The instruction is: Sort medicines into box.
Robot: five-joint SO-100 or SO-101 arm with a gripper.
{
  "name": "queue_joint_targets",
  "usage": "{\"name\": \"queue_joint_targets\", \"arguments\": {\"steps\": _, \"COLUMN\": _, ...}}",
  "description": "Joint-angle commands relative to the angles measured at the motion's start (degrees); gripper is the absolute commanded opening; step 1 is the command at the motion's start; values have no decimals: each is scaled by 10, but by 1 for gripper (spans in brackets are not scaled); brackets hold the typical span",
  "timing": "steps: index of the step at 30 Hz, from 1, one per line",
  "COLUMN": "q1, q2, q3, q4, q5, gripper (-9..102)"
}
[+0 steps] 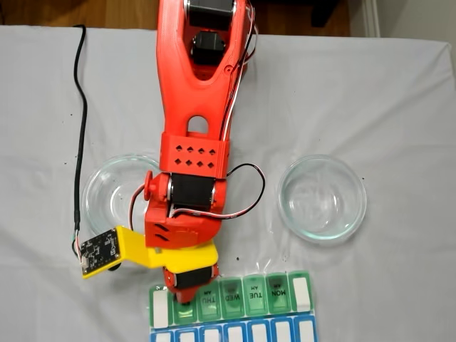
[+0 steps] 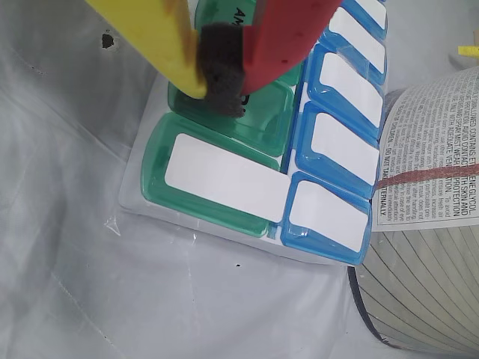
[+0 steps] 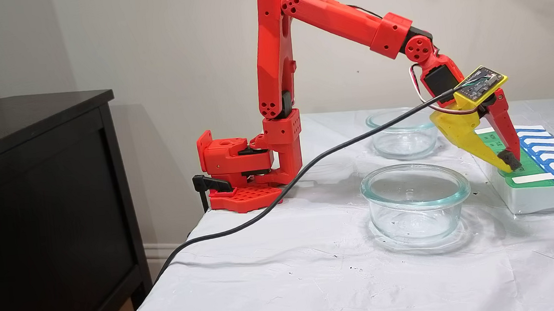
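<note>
The box (image 1: 253, 293) is a flat pill organizer with green day-labelled lids and a blue row, lying at the table's near edge in a fixed view. It also shows in the wrist view as the box (image 2: 217, 176) and at the right in another fixed view as the box (image 3: 536, 200). My gripper (image 2: 224, 82) has a yellow and a red finger with dark pads pressed together, shut, the tips resting on a green lid near the box's end. It appears too as the gripper (image 1: 184, 296) and the gripper (image 3: 509, 161). The medicines are out of view.
Two round clear glass dishes flank the arm: one dish (image 1: 107, 192) on the left, another dish (image 1: 322, 198) on the right, both looking empty. A black cable (image 1: 80, 142) trails across the white cloth. A printed container (image 2: 430, 224) stands beside the box. A dark cabinet (image 3: 36, 206) stands off the table.
</note>
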Motion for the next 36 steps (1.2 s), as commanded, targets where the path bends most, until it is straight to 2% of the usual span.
{"name": "queue_joint_targets", "arguments": {"steps": 1, "q1": -6, "q2": 36, "q3": 22, "q4": 3, "q5": -6, "gripper": 0}}
{"name": "queue_joint_targets", "arguments": {"steps": 9, "q1": 8, "q2": 241, "q3": 58, "q4": -76, "q5": 18, "gripper": 0}}
{"name": "queue_joint_targets", "arguments": {"steps": 13, "q1": -4, "q2": 372, "q3": 86, "q4": -58, "q5": 43, "gripper": 0}}
{"name": "queue_joint_targets", "arguments": {"steps": 25, "q1": -68, "q2": 757, "q3": 318, "q4": 103, "q5": 11, "gripper": 0}}
{"name": "queue_joint_targets", "arguments": {"steps": 36, "q1": -105, "q2": 819, "q3": 407, "q4": 307, "q5": -60, "gripper": 0}}
